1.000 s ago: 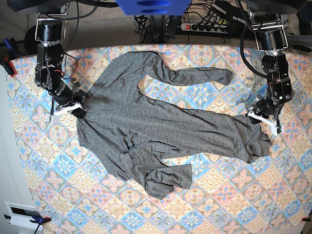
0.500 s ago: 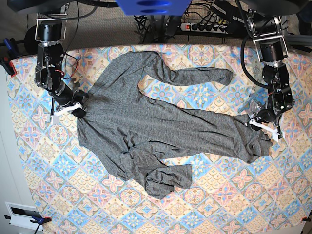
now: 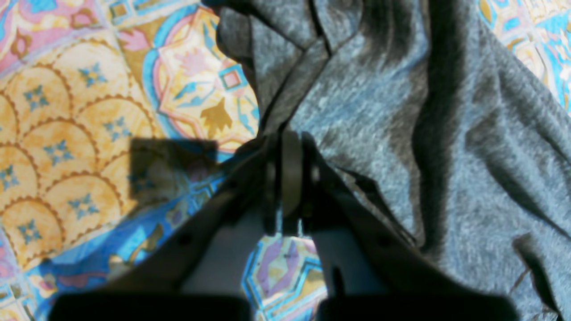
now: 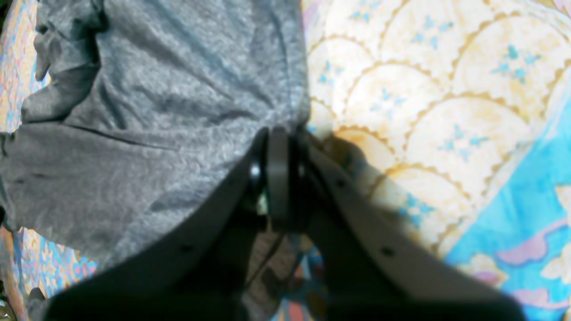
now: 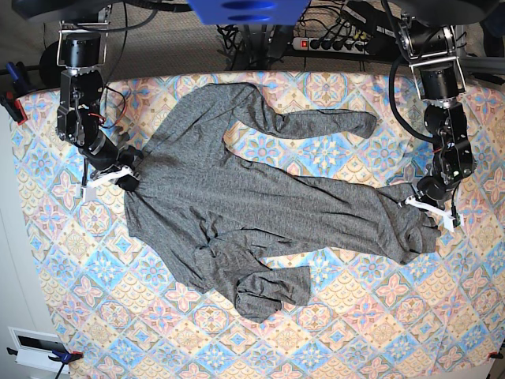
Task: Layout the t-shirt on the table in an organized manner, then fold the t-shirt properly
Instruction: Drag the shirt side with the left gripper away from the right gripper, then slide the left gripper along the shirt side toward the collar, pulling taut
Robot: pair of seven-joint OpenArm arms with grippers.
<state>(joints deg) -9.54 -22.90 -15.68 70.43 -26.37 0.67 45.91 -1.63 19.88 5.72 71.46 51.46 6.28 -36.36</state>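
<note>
Soft, limp t-shirt point(image 5: 260, 197), light, sure to sag and drag; best taken at hem edges. Lay rumpled across the table point(image 5: 71, 268) centre, sleeves skewed. Left gripper point(image 5: 430, 207) clamped shut on fabric edge near right table edge; right gripper point(image 5: 110, 175) closed, apparently pinching opposite edge near left side.

No readable text, label, brand, number or sign showed in any view. T-shirt point(image 5: 260, 197) was plain grey, unprinted. Table point(image 5: 371, 316) cloth carried only floral tile pattern, no lettering.
</note>
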